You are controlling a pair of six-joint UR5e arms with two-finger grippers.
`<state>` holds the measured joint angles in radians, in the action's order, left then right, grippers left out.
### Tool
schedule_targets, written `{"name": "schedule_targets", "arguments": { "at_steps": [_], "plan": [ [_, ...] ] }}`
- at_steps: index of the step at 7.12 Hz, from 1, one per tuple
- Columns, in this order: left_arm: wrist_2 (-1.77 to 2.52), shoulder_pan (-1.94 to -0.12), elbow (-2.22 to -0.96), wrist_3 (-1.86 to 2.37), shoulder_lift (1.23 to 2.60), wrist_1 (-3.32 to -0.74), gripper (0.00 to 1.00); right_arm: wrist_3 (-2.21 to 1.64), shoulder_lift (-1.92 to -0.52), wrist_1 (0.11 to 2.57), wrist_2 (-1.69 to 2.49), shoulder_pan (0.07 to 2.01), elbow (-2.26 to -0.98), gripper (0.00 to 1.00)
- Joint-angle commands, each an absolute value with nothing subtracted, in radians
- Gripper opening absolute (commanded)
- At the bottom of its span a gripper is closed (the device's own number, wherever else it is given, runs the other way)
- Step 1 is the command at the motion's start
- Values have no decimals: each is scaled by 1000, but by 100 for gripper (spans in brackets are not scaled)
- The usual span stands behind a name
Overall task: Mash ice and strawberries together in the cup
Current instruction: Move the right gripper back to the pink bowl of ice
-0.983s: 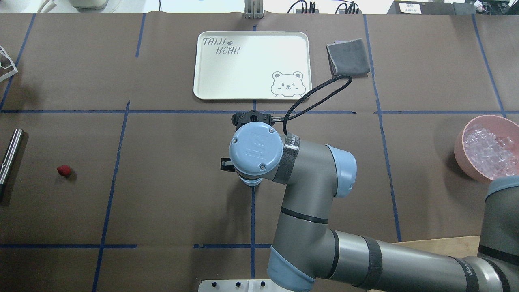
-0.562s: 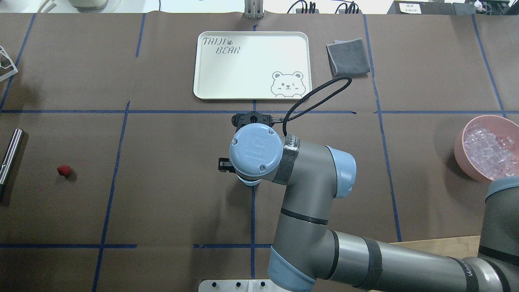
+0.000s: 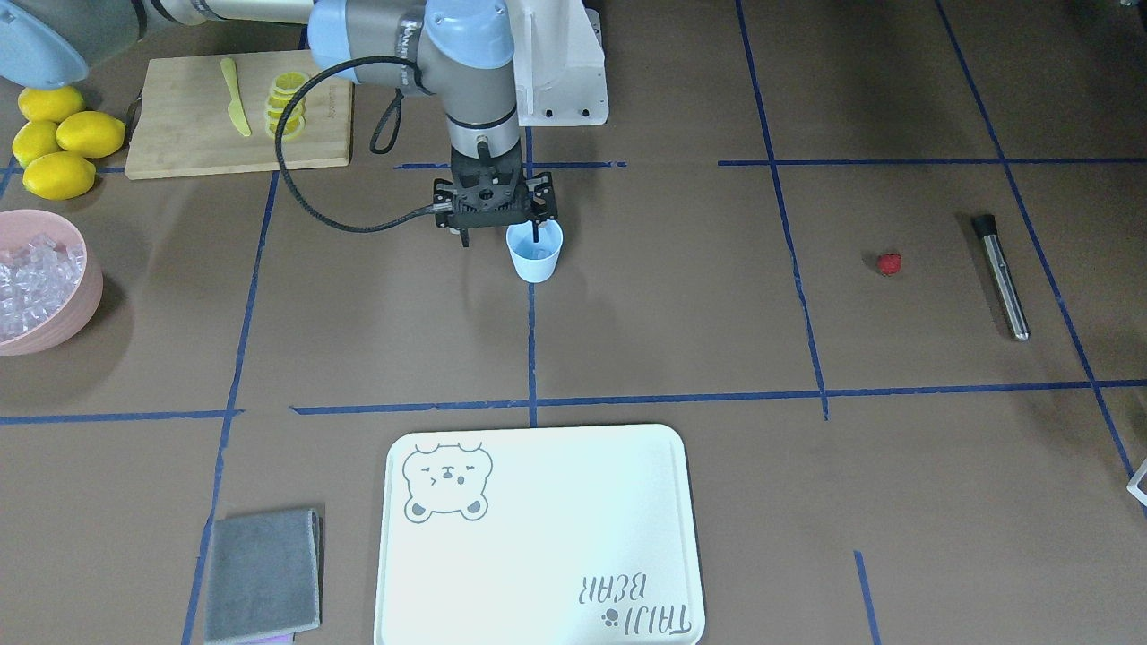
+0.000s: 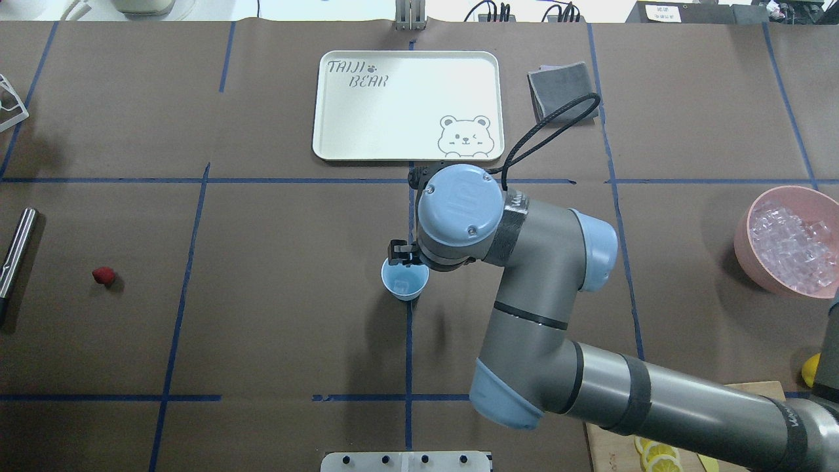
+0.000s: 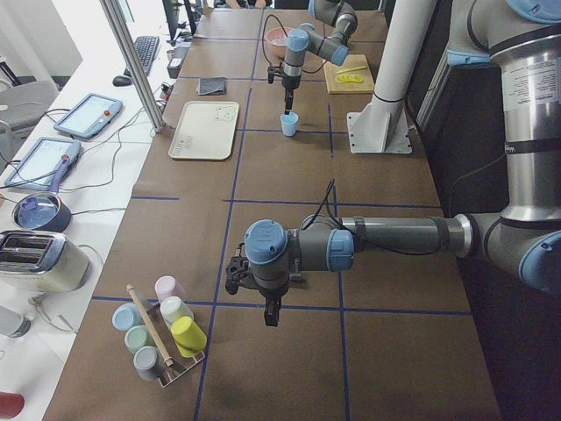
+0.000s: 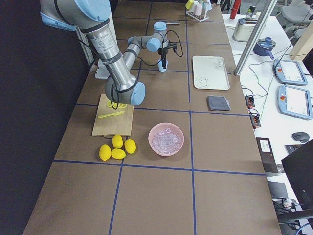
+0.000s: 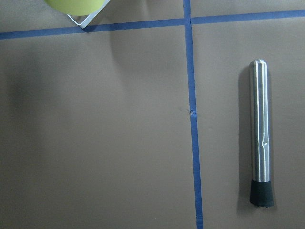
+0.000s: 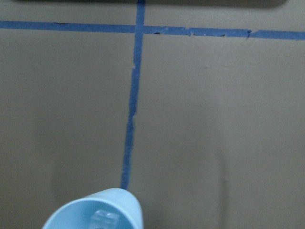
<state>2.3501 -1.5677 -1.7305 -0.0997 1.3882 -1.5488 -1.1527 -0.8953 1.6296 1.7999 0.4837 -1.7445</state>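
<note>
In the front-facing view you see the right gripper [image 3: 499, 238] with its fingers spread. One fingertip overlaps the rim of the cup [image 3: 535, 255] and the other hangs beside it; whether either touches, you cannot tell. The cup stands upright on a blue tape line near the table's middle. The strawberry [image 3: 888, 263] lies well apart from it, near the muddler [image 3: 1001, 275]. The tray [image 3: 538, 555] reads "TAIJI BEAR", upside down here. The pink bowl [image 3: 82, 300] of ice [image 3: 27, 273] is cut off by the edge.

From overhead, the right arm's wrist hides nearly all of its gripper; only one black finger [image 4: 398, 251] pokes out at the cup's rim. A clear ice cube [image 4: 404, 286] sits inside the cup. The tray's lettering reads upright beside a winking bear face.

In the exterior left view the left gripper [image 5: 270, 311] hangs over the table near a rack of cups [image 5: 162, 338]; you cannot tell whether it is spread or pressed together.

In the exterior right view the cup is too small to make out.

The left wrist view shows you the muddler lying flat.

In the right wrist view the cup is cut off by the bottom edge, the cube showing inside.
</note>
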Motion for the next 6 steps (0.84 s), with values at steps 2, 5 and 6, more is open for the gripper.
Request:
{"name": "schedule_targets", "arguments": {
  "at_steps": [2, 5, 6],
  "plan": [
    [2350, -1568, -1729, -100, 1388, -1546, 100, -770, -1215, 1625, 1962, 708, -1980, 100],
    [2352, -1568, -1729, -100, 1387, -1546, 100, -490, -1481, 1471, 2161, 923, -2016, 100],
    [2352, -1568, -1729, -100, 1387, -1545, 100, -421, -1568, 1394, 2195, 977, -2011, 100]
  ]
}}
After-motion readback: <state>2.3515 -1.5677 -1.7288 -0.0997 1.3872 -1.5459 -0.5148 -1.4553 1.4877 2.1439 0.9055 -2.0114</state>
